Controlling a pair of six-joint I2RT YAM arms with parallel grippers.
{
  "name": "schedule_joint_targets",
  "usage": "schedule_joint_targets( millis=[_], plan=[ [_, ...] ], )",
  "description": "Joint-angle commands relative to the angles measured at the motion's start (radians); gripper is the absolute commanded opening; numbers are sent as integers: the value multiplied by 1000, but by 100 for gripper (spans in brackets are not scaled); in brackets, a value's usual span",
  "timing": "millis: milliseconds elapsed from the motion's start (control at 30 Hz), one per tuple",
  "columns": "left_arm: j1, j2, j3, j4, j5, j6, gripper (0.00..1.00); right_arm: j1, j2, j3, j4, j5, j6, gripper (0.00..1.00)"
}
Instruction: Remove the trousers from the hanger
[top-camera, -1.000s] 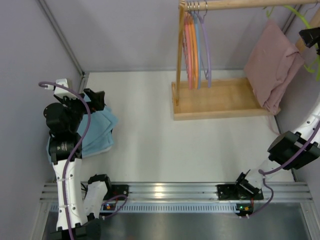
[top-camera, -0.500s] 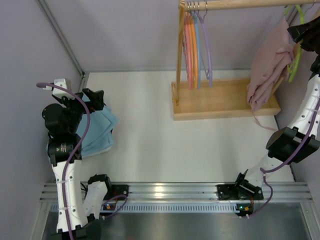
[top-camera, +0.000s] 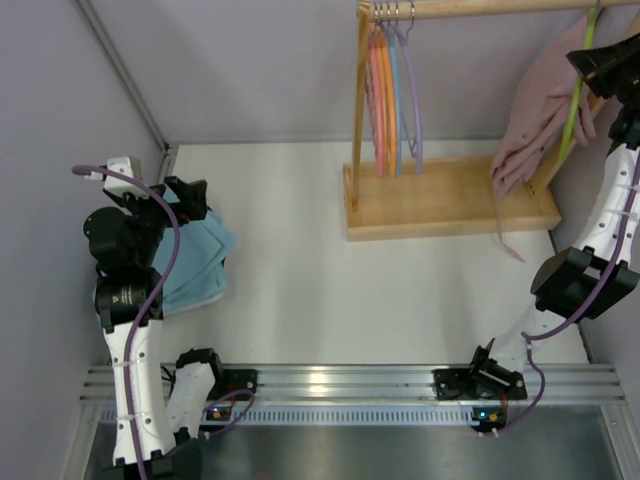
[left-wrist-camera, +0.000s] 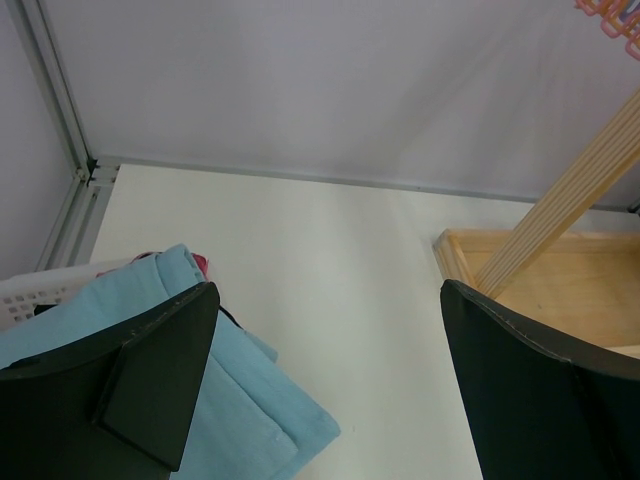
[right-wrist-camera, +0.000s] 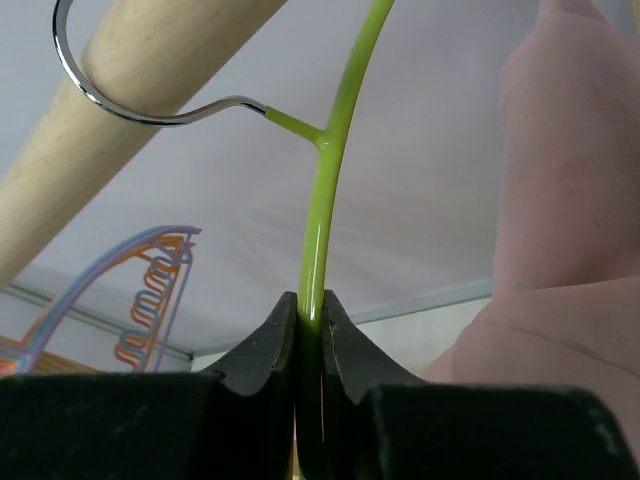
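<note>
Pink trousers (top-camera: 535, 110) hang from a green hanger (top-camera: 574, 95) on the wooden rail (top-camera: 470, 9) at the far right. My right gripper (top-camera: 592, 62) is up by the rail, shut on the hanger. In the right wrist view the jaws (right-wrist-camera: 310, 312) pinch the green hanger (right-wrist-camera: 330, 200) just below its metal hook (right-wrist-camera: 150, 112), and the trousers (right-wrist-camera: 570, 250) fill the right side. My left gripper (top-camera: 190, 200) hovers open at the far left, over a folded blue cloth (top-camera: 190, 262); nothing lies between its fingers (left-wrist-camera: 150, 380).
Several coloured hangers (top-camera: 395, 90) hang bare at the rail's left end. The wooden rack base (top-camera: 450, 200) sits on the white table. Grey walls close in at left, back and right. The rack's slanted post (left-wrist-camera: 570, 200) shows in the left wrist view.
My right gripper has moved level toward the rail and closed on the green hanger. The trousers have swung from spread out to hanging edge-on. The left arm has not moved.
</note>
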Motion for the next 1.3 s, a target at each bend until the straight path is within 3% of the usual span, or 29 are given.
schedule_joint_targets(
  millis=[0,300,800,1000,1267],
  plan=[
    [-2,-5,43,22,-8,6,99,8,-40,27,192,-51,152,4],
    [-3,14,59,24,10,-2,99,14,-125,-20,389,-88,381,0],
    [-2,11,68,24,-23,-11,99,22,-183,-52,501,-88,504,0],
    [-3,15,68,24,-10,33,99,22,-274,-193,532,-108,527,0],
    [-3,-14,4,55,84,121,99,17,-476,-508,567,-146,574,0]
  ],
)
